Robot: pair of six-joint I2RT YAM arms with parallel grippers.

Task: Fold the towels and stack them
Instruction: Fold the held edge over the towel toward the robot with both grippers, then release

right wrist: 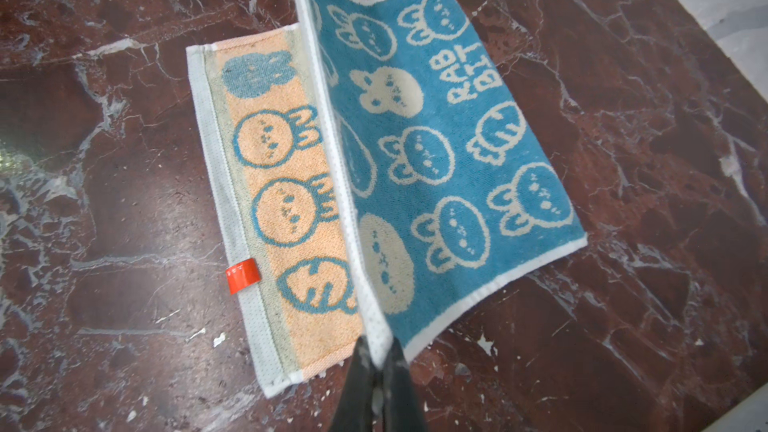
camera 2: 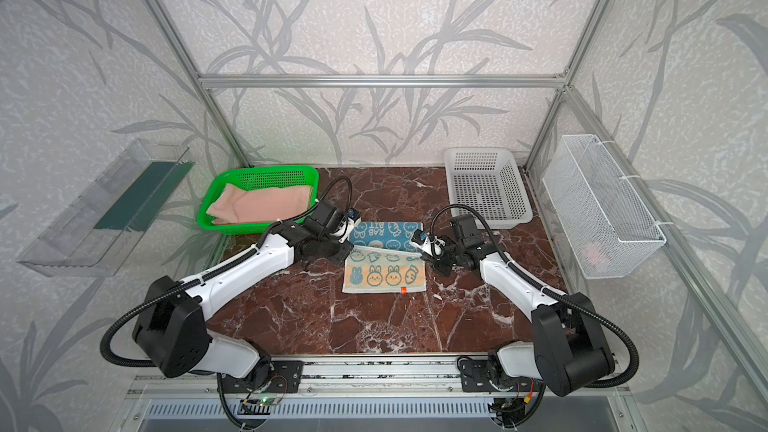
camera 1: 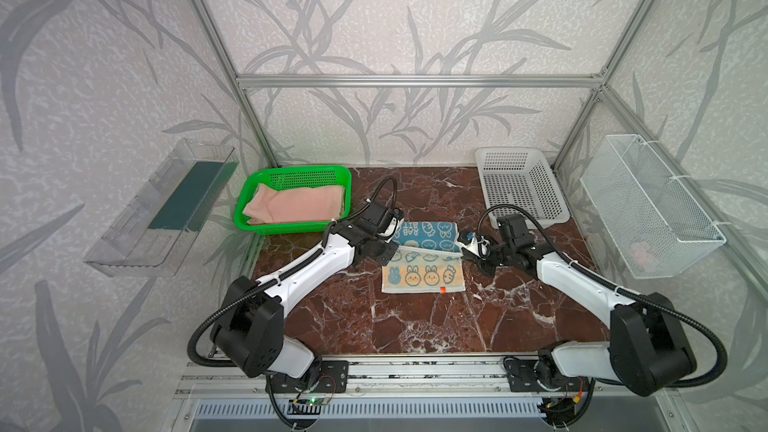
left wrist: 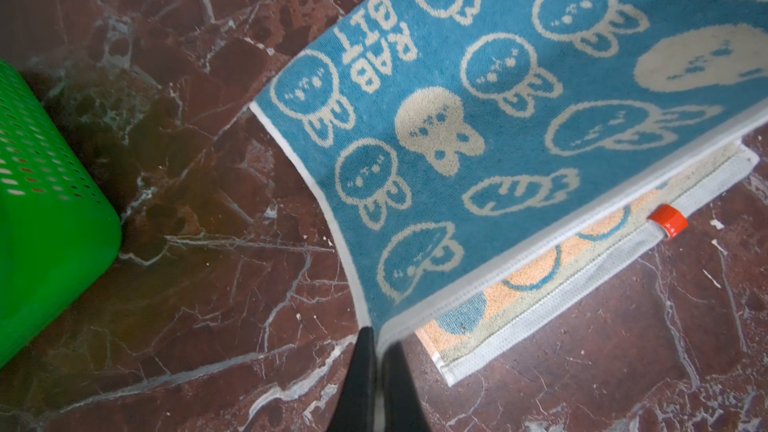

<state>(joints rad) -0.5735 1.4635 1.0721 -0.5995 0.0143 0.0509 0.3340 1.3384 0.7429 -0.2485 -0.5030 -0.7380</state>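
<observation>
Black left gripper (left wrist: 376,336) and right gripper (right wrist: 377,349) pinch hemmed terry towel (camera 1: 422,276).

Bright, even light from overhead. Soft shadows lie under my arms on the marble tabletop (camera 1: 415,326), and a darker one sits beside the green basket (left wrist: 50,222). The marble has a mild sheen. My left gripper (left wrist: 379,340) and right gripper (right wrist: 377,347) blur near the lens, as does part of the blue rabbit towel (left wrist: 457,118). Both top views stretch at the edges.

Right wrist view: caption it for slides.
Right tool pinches a corner of the blue rabbit-print terry towel, half folded on the brown marble tabletop.
</observation>
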